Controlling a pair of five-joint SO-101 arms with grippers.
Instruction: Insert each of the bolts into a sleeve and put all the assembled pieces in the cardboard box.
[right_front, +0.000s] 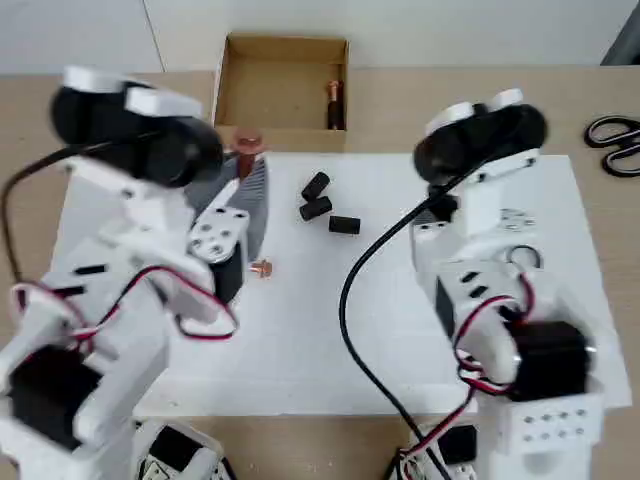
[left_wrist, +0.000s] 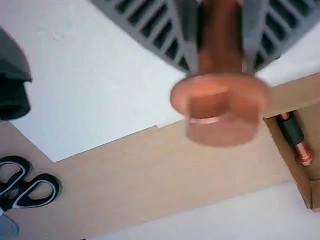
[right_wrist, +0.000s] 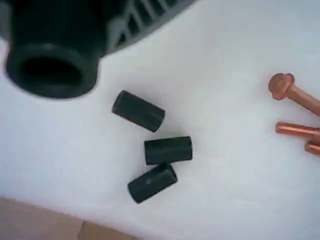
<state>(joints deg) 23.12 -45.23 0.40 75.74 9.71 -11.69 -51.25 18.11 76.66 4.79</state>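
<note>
Though both are gripped, misalignment looms.
The bolt (left_wrist: 220, 102) pinched in left gripper (left_wrist: 220, 20) may miss the sleeve (right_wrist: 50, 67) clamped in right gripper (right_wrist: 62, 27).

From my console I read copper on the bolt (left_wrist: 220, 100), grey slats on the fingers (left_wrist: 145, 25), black for every sleeve (right_wrist: 167, 150), a plain white sheet (right_front: 330, 340), brown cardboard box (right_front: 280, 90), tan table (right_front: 30, 110), black scissors (right_front: 612, 140), and white arms (right_front: 130, 290) with black motors (right_front: 545, 360) and red-and-black wires (right_front: 203, 333)
</note>
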